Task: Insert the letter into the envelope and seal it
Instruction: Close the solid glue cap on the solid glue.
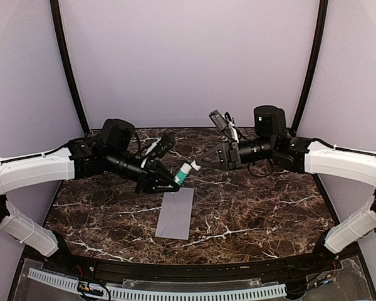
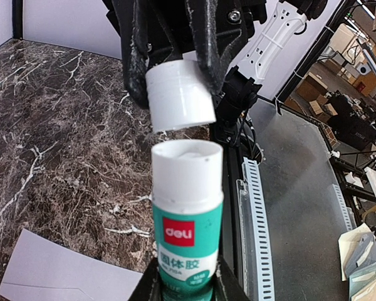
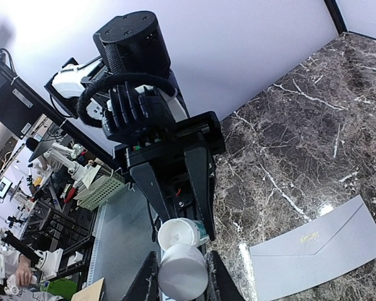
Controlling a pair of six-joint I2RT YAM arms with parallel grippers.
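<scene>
The grey envelope (image 1: 175,213) lies flat on the marble table (image 1: 269,207), also seen in the wrist views (image 2: 56,269) (image 3: 319,251). The letter is out of view. Above the envelope's far end my left gripper (image 1: 174,180) (image 2: 187,279) is shut on a green-and-white glue stick (image 1: 183,173) (image 2: 187,213) whose open top faces the right arm. My right gripper (image 1: 198,161) (image 3: 182,276) is shut on the stick's white cap (image 2: 180,95) (image 3: 182,273). The cap sits just off the stick's open end (image 3: 183,233), a small gap between them.
A perforated white cable rail (image 1: 156,291) (image 2: 257,207) runs along the near table edge. Black curved frame posts (image 1: 66,63) (image 1: 313,63) stand at the back corners against the white walls.
</scene>
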